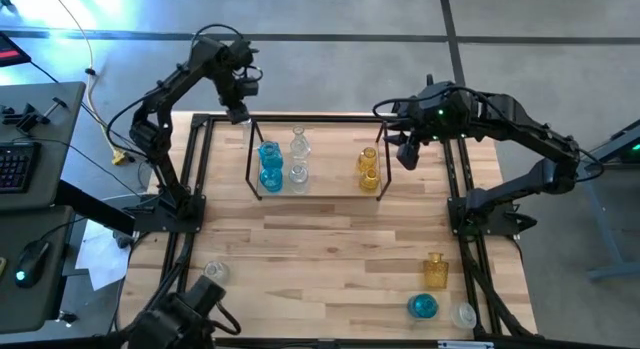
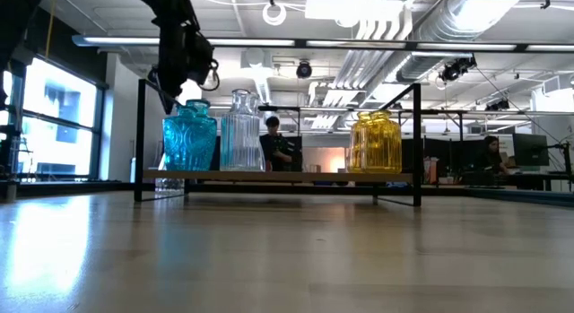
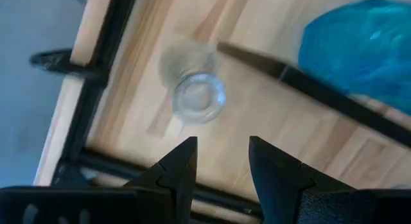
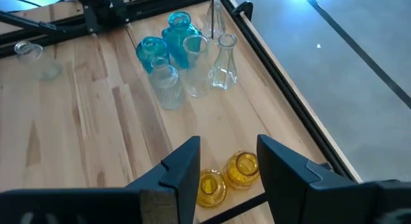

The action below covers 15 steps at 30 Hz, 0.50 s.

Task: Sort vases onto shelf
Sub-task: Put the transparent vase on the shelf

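Hovering above the far left corner of the shelf, the left hand has its fingers apart with nothing between them; its wrist view looks straight down past them at a clear glass vase standing on the wood just beside a black shelf rod. The right hand hangs just beyond the shelf's right end, its fingers likewise apart and empty, with two amber-yellow vases showing below them in its own view.

On the shelf, two blue vases stand at the left, one behind the other, two clear vases just beside them, and the amber pair at the right end. From the low view the blue vase, a ribbed clear vase and an amber vase stand upright in a row.

Well apart from the shelf, near the front right corner of the surface, stand an amber bottle, a blue vase and a small clear one. Another clear vase sits near the front left.
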### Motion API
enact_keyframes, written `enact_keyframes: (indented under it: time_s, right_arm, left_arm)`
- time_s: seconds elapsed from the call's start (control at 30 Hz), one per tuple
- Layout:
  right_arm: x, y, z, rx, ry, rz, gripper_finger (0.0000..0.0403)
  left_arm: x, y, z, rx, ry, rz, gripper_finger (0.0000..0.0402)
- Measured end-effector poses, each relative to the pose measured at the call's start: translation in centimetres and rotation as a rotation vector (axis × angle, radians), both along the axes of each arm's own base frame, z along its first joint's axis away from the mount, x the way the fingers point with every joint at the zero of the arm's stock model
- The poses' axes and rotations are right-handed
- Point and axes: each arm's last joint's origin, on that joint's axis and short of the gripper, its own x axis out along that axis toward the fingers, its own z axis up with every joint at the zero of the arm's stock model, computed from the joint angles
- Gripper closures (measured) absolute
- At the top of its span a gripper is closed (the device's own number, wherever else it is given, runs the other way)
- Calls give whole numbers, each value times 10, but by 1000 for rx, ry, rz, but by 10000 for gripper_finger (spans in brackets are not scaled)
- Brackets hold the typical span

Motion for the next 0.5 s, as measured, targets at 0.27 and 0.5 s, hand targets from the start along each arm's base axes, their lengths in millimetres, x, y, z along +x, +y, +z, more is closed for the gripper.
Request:
enact_keyframes:
  time_s: [0.27,0.5]
  right_arm:
    - [-6,1,1,15,2,-9,267]
    - [-13,3,5,19,-22,-17,267]
  left_arm:
    - [-3,2,10,110,-37,-5,271]
    - [-1,6,10,153,-45,50,254]
